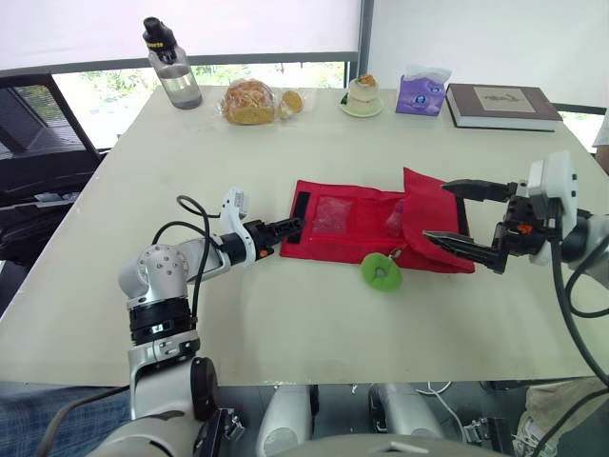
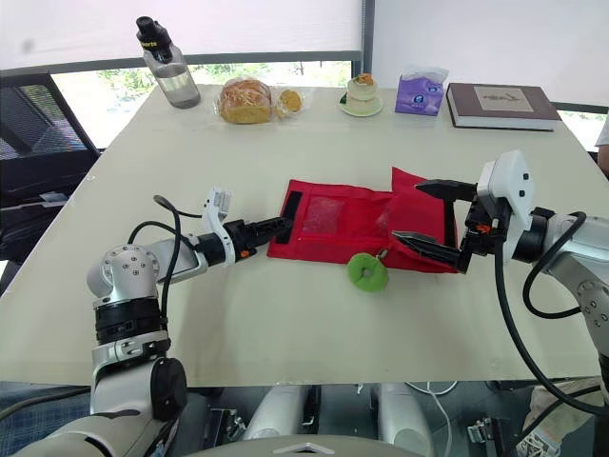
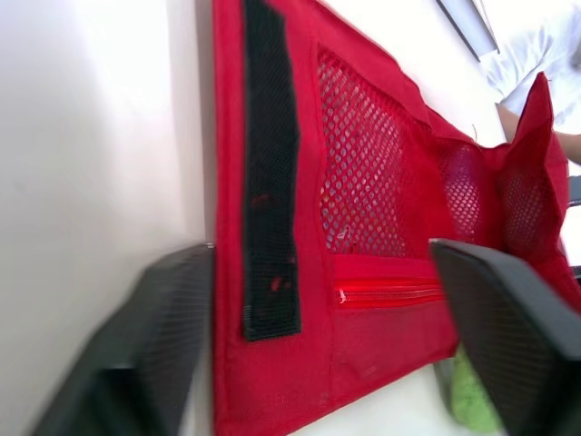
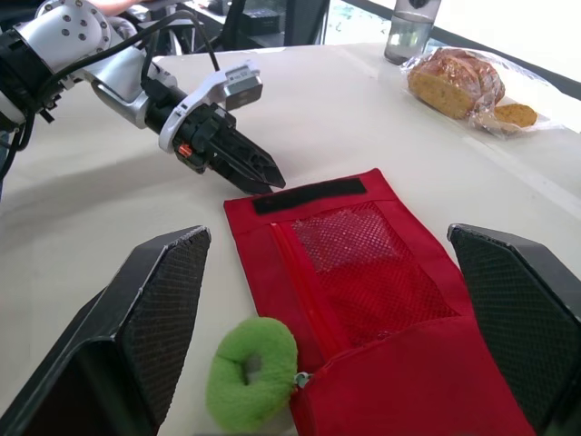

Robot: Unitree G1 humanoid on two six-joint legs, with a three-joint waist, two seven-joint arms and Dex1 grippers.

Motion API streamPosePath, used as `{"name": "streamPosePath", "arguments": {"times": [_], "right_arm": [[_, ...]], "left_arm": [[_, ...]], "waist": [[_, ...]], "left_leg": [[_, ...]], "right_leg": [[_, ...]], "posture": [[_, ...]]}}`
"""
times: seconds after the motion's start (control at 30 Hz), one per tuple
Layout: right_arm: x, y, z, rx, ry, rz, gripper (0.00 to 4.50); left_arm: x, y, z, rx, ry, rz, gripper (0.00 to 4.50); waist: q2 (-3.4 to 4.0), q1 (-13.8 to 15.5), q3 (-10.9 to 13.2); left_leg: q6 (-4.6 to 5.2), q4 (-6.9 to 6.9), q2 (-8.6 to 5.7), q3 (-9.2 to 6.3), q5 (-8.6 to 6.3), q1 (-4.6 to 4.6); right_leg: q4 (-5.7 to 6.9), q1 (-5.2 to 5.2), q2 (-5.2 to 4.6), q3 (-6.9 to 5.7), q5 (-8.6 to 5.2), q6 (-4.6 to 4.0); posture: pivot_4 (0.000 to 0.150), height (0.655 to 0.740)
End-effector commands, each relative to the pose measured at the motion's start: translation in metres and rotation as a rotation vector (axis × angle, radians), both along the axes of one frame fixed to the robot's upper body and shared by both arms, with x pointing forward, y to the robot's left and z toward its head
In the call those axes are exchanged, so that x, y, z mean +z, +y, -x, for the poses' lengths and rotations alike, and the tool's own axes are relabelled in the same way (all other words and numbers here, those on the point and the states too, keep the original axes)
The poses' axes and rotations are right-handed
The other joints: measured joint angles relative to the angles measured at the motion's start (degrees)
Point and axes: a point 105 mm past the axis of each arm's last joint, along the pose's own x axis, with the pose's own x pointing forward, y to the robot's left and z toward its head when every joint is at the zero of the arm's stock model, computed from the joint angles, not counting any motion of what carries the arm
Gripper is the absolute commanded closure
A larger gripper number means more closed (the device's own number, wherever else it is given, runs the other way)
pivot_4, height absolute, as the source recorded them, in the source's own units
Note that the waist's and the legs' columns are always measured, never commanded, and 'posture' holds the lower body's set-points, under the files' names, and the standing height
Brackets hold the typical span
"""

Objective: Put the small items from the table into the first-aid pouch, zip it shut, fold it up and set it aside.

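The red first-aid pouch lies opened out flat at the table's centre. It has a black velcro strip at its left end and mesh pockets, one with something pale behind the mesh. Its right end is lifted and folded over. A fluffy green ring hangs off the zipper at the pouch's front edge. My left gripper is open at the pouch's left edge, beside the velcro strip. Wide open, my right gripper sits at the folded right end, holding nothing.
Along the table's far edge stand a water bottle, bagged bread, a small cake on a plate, a purple tissue pack and a book. A black chair stands left. A person's white sleeve is at far right.
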Motion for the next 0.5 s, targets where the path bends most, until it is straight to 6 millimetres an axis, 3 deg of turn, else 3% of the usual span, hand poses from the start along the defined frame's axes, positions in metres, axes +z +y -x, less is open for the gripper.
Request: {"name": "streamPosePath", "arguments": {"times": [0.03,0.1,0.2,0.23,0.33,0.5], "right_arm": [[0.013,-0.003,0.005,0.0,-0.064,-0.006,0.0],[0.011,-0.003,0.004,0.002,-0.06,-0.002,0.0],[0.011,-0.001,0.004,0.009,-0.061,-0.006,0.0],[0.012,-0.001,0.004,0.01,-0.061,-0.009,0.0],[0.012,0.0,0.003,0.012,-0.061,-0.015,0.0],[0.009,0.002,0.002,0.021,-0.052,-0.02,0.0]], "left_arm": [[0.011,-0.017,0.003,-0.062,0.022,0.14,1.99],[0.015,-0.023,0.003,-0.078,0.023,0.187,2.67],[0.015,-0.026,0.005,-0.094,0.023,0.183,4.27],[0.016,-0.026,0.006,-0.095,0.023,0.185,4.48],[0.012,-0.015,0.012,-0.1,0.019,0.143,4.48],[0.002,0.022,0.026,-0.091,0.034,0.033,4.48]], "waist": [[-0.05,0.0,0.0],[-0.19,-0.1,0.1],[-0.21,-0.5,0.1],[-0.21,-0.7,0.1],[-0.22,-0.9,0.1],[-0.22,-1.6,0.1]], "left_leg": [[0.0,0.0,0.0,0.0,0.0,-0.01],[0.0,0.01,0.0,-0.01,0.0,-0.09],[0.0,0.0,0.0,-0.04,0.0,-0.12],[-0.01,-0.02,0.01,-0.05,0.0,-0.11],[-0.01,-0.02,0.01,-0.07,0.0,-0.09],[-0.02,-0.11,0.05,-0.07,0.0,-0.02]], "right_leg": [[0.0,0.0,0.0,0.0,0.0,0.0],[-0.01,-0.05,0.01,-0.01,0.0,0.0],[-0.01,-0.09,0.02,-0.01,0.01,0.0],[-0.01,-0.09,0.03,-0.01,0.01,-0.01],[0.0,-0.09,0.06,0.0,0.01,-0.01],[0.03,-0.17,0.1,0.05,0.01,-0.03]], "posture": [[0.15,0.74],[0.15,0.74],[0.15,0.74],[0.15,0.74],[0.15,0.74],[0.15,0.74]]}}
